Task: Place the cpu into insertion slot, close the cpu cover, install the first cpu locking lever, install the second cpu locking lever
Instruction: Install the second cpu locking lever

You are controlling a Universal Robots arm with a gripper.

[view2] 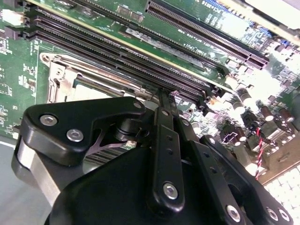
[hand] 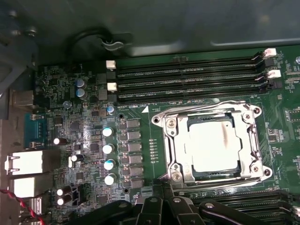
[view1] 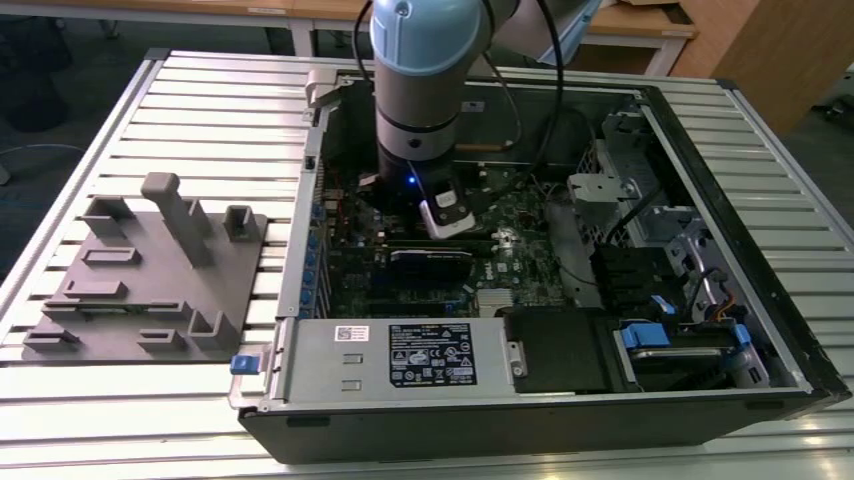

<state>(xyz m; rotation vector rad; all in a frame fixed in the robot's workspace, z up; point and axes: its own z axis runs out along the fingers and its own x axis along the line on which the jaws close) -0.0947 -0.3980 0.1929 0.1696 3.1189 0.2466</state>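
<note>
The gripper (view1: pixel 447 222) hangs at the end of the arm (view1: pixel 420 90), low inside the open computer case (view1: pixel 747 390), just above the motherboard (view1: pixel 400 280). In the second wrist view its black linkage (view2: pixel 164 154) fills the foreground, and it is fully shut; nothing can be seen held in it.

At the exterior view's left, a grey fixture plate (view1: pixel 147 270) with upright pegs lies on the slatted table (view1: pixel 214 110), just beside the case wall. A small blue clip (view1: pixel 242 363) sits at the case's near corner. Next comes the labelled power supply box (view1: pixel 400 355) along the near edge, then the arm over the board, and at the exterior view's right a drive bay with a blue handle (view1: pixel 654 335).

In the first wrist view, silver port housings (hand: pixel 28 164) stand at the board's edge, then a column of round capacitors (hand: pixel 108 154), then long black memory slots (hand: pixel 187 79). Beside these is the insertion slot (hand: pixel 174 174) with the cpu (hand: pixel 213 143) seated inside it, its dull silver top facing up. The cpu cover (hand: pixel 251 136) lies flat over it, framing the chip through its square cut-out. The gripper is close to the socket, its fingertips at the corner against the end of the locking lever.
</note>
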